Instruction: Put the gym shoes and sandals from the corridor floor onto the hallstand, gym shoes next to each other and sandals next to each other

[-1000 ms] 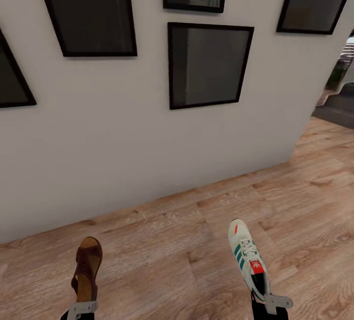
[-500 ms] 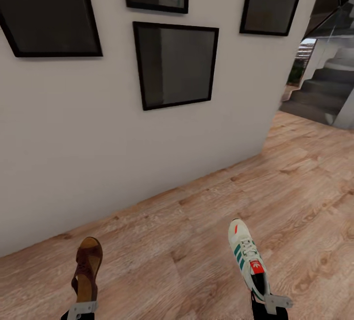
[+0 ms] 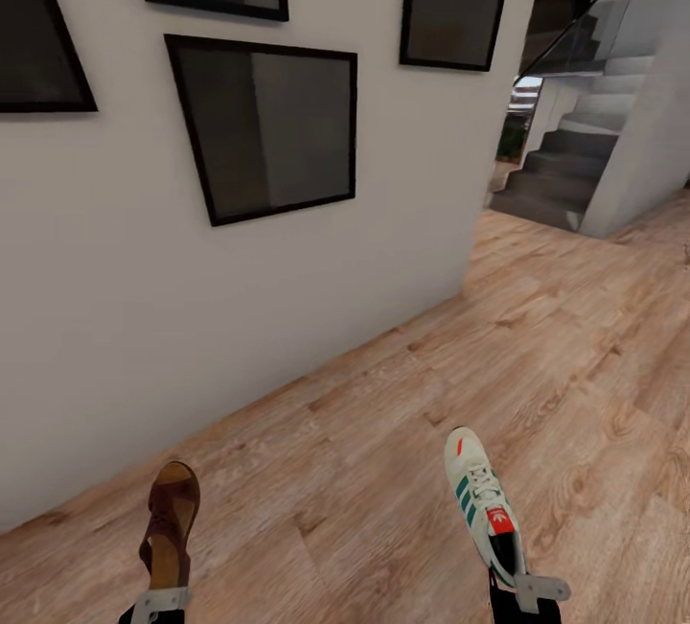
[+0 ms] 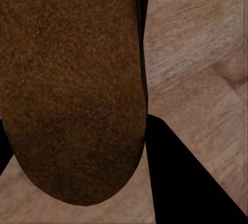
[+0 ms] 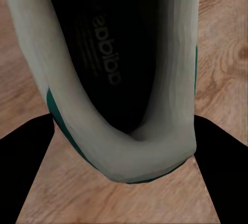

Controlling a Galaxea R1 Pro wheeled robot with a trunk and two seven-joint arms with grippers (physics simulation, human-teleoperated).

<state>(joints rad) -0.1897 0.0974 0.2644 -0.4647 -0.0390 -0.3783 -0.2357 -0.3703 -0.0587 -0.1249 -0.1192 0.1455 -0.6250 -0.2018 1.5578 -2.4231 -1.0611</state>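
Nearest the robot, at the bottom edge of the head view, the left claw is clamped on the heel end of a dark brown sandal, whose toe points away toward the wall. In the left wrist view the sandal's suede-like footbed hangs over the floor. To the right, the right claw is clamped on the heel of a white gym shoe with green side stripes and a red tongue patch, toe also pointing away. The right wrist view looks into the shoe's dark opening, ringed by its pale collar with a green edge.

Both shoes are held above the corridor floor, light brown wood planks running away to the right. Just beyond, a plain white wall crosses the left and middle of the view and blocks the way straight ahead. It carries several black-framed pictures. Past the wall's corner on the far right, the floor opens toward a grey staircase with a glass balustrade.
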